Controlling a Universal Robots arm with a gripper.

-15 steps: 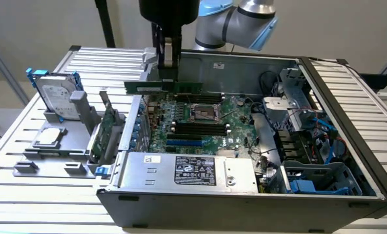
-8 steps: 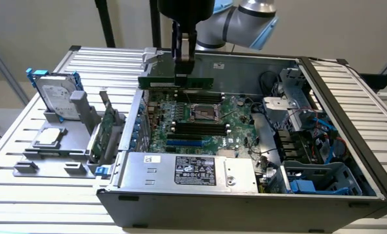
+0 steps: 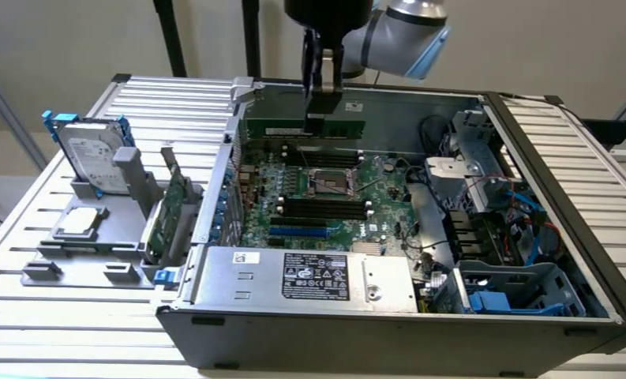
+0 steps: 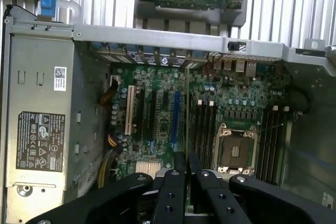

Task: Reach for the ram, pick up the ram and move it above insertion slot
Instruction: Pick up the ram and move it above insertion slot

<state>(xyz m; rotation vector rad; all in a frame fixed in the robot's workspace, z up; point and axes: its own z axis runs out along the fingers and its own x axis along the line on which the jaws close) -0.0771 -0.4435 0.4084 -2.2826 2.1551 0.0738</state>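
Ram (image 3: pixel 304 125) hung edge-down in the closed fingers of the gripper (image 3: pixel 322 95), held near its middle over the rear of the open computer case (image 3: pixel 397 324), toward twelve o'clock from the processor socket (image 3: pixel 331 183). In my judgement, doing this step well meant keeping the stick level and parallel to the dark memory slots (image 3: pixel 318 207), which lay toward six o'clock of the socket, and carrying it high enough to clear the cables (image 3: pixel 439 130) at two o'clock. The contact edge of the stick was hard to make out against the case wall. From the wrist, the ram appeared as a thin vertical green edge (image 4: pixel 187 129) between the fingers (image 4: pixel 169 192); its lower end and the exact bite of the pads were hidden.
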